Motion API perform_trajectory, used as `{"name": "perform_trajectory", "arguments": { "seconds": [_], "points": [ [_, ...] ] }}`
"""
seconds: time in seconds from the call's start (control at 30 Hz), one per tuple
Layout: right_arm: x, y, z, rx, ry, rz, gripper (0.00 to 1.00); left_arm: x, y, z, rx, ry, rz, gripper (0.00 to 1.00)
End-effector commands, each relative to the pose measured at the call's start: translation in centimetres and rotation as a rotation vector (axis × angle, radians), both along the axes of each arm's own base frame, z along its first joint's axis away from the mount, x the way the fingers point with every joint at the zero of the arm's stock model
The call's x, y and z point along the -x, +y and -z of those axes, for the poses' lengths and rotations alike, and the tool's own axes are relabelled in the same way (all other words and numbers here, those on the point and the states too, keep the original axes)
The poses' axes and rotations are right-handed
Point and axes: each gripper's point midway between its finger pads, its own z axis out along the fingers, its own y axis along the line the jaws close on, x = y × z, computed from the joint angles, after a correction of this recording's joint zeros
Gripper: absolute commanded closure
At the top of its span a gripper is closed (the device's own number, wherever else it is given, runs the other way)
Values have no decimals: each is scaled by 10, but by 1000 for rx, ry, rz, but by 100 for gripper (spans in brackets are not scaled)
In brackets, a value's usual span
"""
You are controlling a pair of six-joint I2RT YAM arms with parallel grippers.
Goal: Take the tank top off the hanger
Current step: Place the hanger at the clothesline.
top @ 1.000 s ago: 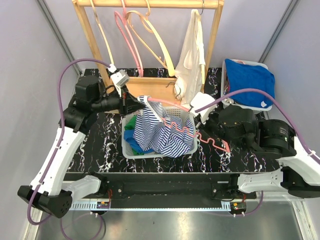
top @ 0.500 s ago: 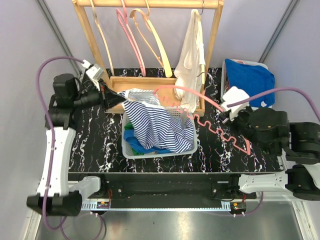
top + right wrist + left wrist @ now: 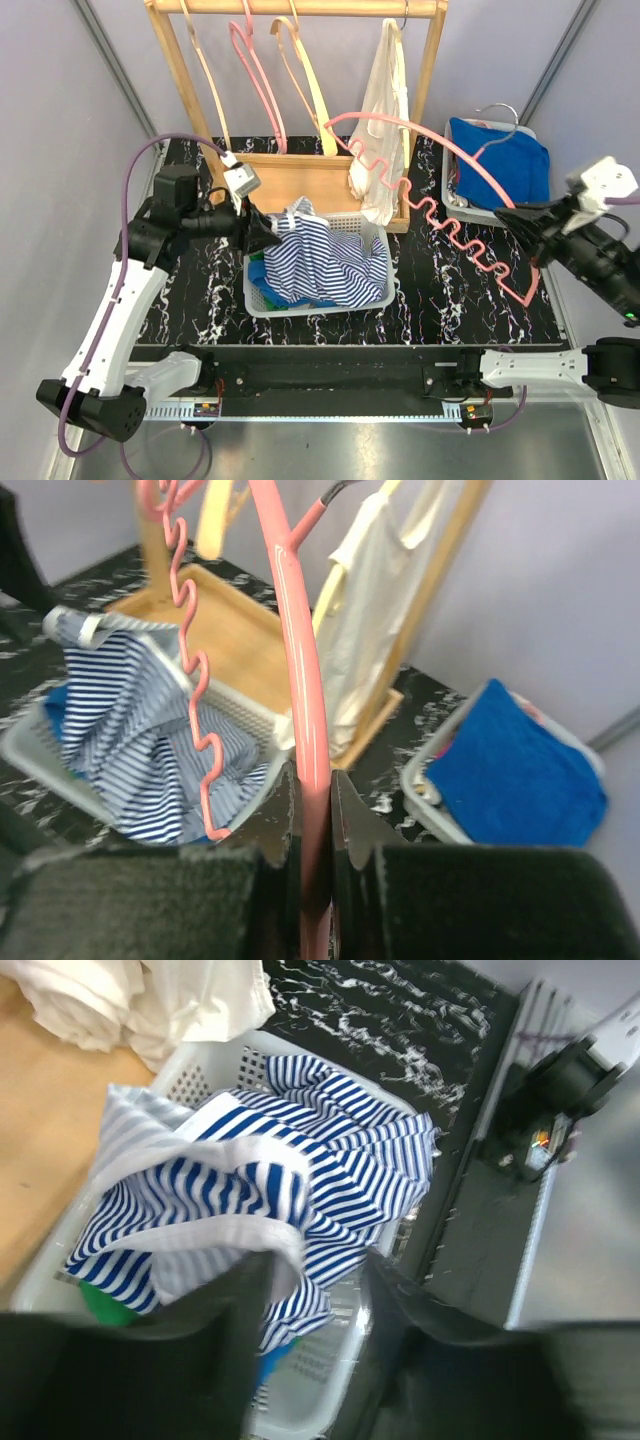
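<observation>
The blue-and-white striped tank top (image 3: pixel 325 262) (image 3: pixel 330 1160) (image 3: pixel 120 710) lies crumpled in the white basket (image 3: pixel 310 310), off the hanger. My right gripper (image 3: pixel 510 215) (image 3: pixel 312 780) is shut on the pink hanger (image 3: pixel 440 215) (image 3: pixel 300 680), gripping its straight bar and holding it raised over the table's right side, bare of cloth. My left gripper (image 3: pixel 265 232) (image 3: pixel 315 1310) hovers at the basket's left rim with its jaws apart. The top's white hem rests loosely against the left finger (image 3: pixel 230 1340).
A wooden rack (image 3: pixel 290 8) at the back carries several bare hangers and a cream garment (image 3: pixel 385 110). A grey bin with blue cloth (image 3: pixel 500 150) stands back right. Green and blue cloth lies under the top in the basket.
The right arm swung the hanger up and to the right, clear of the tank top. The left gripper opened, came back toward the basket, and the top dropped into it.
</observation>
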Motion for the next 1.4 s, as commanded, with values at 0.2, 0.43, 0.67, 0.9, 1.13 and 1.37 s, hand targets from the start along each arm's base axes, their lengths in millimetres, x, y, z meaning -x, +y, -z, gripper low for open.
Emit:
{"name": "perform_trajectory", "arguments": {
  "seconds": [0.2,0.43,0.67,0.9,1.13,1.37],
  "points": [
    [-64,52,-66,122,-195,365,100,-11,14,90,-335,5,-23,1],
    [-74,75,-91,95,-249,386,100,-6,23,120,-436,-51,-26,1],
    [-87,92,-108,166,-293,482,100,7,16,57,-293,-151,-44,1],
    [-98,102,-101,219,-284,567,100,21,42,-60,-226,-350,-189,1],
    [-104,112,-75,281,-259,582,100,40,59,-106,-163,-446,-262,1],
    [-126,105,-38,331,-225,594,100,41,68,-120,-161,-488,-306,1]
  ]
}}
